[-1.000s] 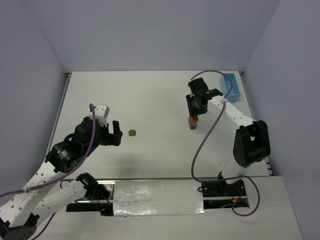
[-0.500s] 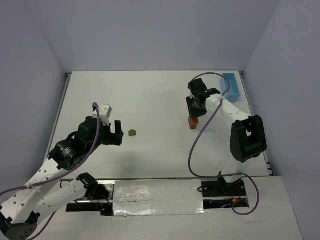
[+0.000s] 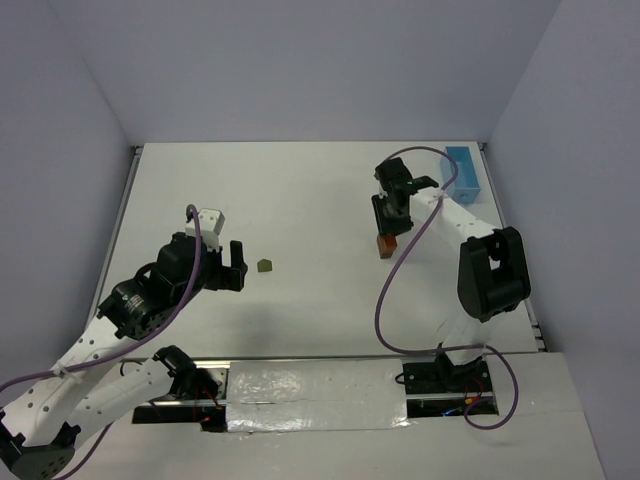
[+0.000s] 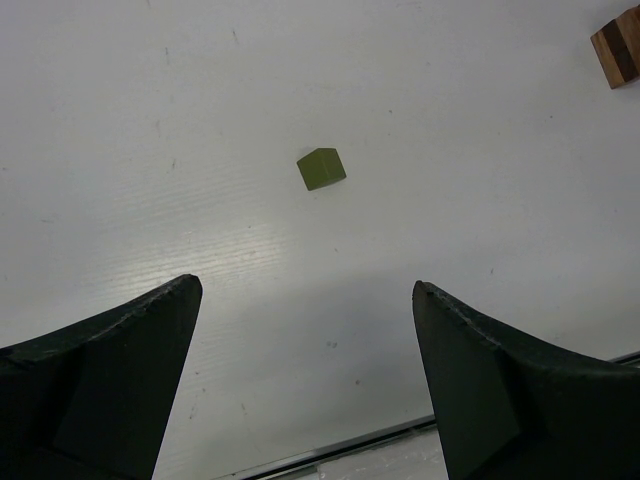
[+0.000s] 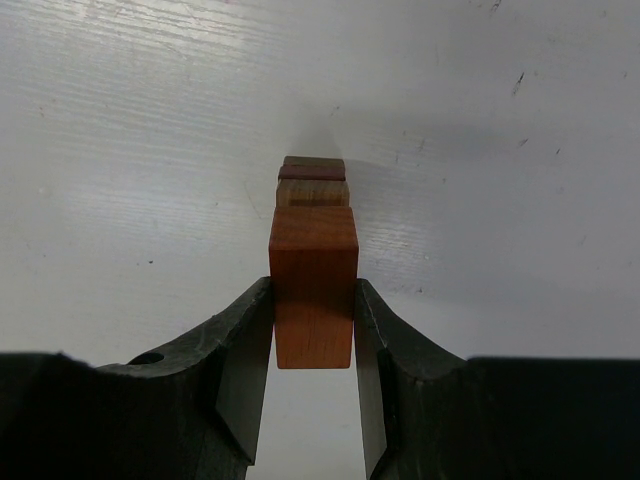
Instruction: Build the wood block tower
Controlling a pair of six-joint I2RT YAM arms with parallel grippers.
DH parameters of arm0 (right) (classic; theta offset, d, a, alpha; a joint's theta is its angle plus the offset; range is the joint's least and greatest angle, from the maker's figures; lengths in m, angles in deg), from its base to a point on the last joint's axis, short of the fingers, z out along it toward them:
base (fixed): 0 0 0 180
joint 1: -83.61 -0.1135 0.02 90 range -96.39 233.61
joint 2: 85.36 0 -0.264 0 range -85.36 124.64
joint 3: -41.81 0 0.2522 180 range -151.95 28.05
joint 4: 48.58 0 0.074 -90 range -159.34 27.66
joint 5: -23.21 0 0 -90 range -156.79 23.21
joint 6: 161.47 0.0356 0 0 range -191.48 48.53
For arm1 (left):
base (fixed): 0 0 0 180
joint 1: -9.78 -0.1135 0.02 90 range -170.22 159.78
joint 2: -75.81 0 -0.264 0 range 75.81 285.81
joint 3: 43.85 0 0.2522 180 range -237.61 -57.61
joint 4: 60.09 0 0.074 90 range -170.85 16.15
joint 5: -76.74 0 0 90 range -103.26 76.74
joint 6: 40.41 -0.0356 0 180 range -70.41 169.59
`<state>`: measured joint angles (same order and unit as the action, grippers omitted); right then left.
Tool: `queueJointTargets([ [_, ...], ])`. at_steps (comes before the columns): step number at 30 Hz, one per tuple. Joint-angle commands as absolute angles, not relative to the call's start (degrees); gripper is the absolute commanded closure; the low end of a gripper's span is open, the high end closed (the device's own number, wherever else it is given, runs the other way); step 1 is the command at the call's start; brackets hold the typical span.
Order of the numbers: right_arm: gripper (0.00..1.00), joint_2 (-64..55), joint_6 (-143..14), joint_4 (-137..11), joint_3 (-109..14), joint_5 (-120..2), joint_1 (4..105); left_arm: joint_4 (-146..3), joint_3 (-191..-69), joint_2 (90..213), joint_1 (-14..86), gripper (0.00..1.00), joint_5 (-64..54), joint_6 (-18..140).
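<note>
The tower (image 3: 384,245) is a small stack right of the table's centre. My right gripper (image 3: 392,222) hangs directly over it. In the right wrist view this gripper (image 5: 313,292) is shut on a reddish-orange wood block (image 5: 313,250), in line with the tan, reddish and brown pieces (image 5: 313,178) beneath. I cannot tell if the block rests on them. An olive green block (image 3: 264,266) lies alone on the table, just ahead of my open left gripper (image 3: 234,266). The left wrist view shows that block (image 4: 321,168) beyond the empty left gripper (image 4: 307,292), with the tower (image 4: 618,48) at top right.
A light blue rectangular box (image 3: 463,172) stands at the back right, near the right arm. The table's metal front edge (image 4: 330,455) runs along the bottom of the left wrist view. Purple cables loop along both arms.
The left arm shifted slightly right toward the green block, then held still. The right arm's elbow drew in a little while its gripper stayed shut over the tower.
</note>
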<state>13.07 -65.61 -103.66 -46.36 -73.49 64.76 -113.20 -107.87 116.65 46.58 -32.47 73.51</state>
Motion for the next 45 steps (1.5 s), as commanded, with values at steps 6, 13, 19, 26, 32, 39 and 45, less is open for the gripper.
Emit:
queueJointTargets([
  [6,0.73,14.1,-66.1,-104.1,-49.7,-73.9,65.0,-110.9,-108.2,116.5,47.0,0.01,-32.1,72.3],
  [13,0.68,14.6,-66.1,-104.3,-49.6,-73.8,65.1,-110.9,-108.2,116.4,47.3,0.0,-32.1,72.3],
  [19,0.67,14.6,-66.1,-104.3,-49.1,-73.7,65.1,-110.9,-108.1,116.2,47.6,0.0,-32.0,72.3],
  [26,0.65,14.8,-66.0,-104.4,-49.2,-73.7,65.1,-110.9,-108.1,116.2,47.9,0.01,-32.0,72.2],
  [32,0.6,14.7,-65.9,-104.5,-49.3,-73.7,64.9,-110.9,-108.1,116.2,48.2,0.0,-32.1,72.3],
  [39,0.56,14.9,-65.8,-104.7,-49.3,-73.6,64.9,-110.9,-108.1,116.2,48.5,0.01,-32.1,72.3],
  [45,0.53,14.7,-65.9,-104.5,-49.2,-73.1,65.0,-110.9,-108.2,116.2,48.7,0.01,-32.2,72.3],
])
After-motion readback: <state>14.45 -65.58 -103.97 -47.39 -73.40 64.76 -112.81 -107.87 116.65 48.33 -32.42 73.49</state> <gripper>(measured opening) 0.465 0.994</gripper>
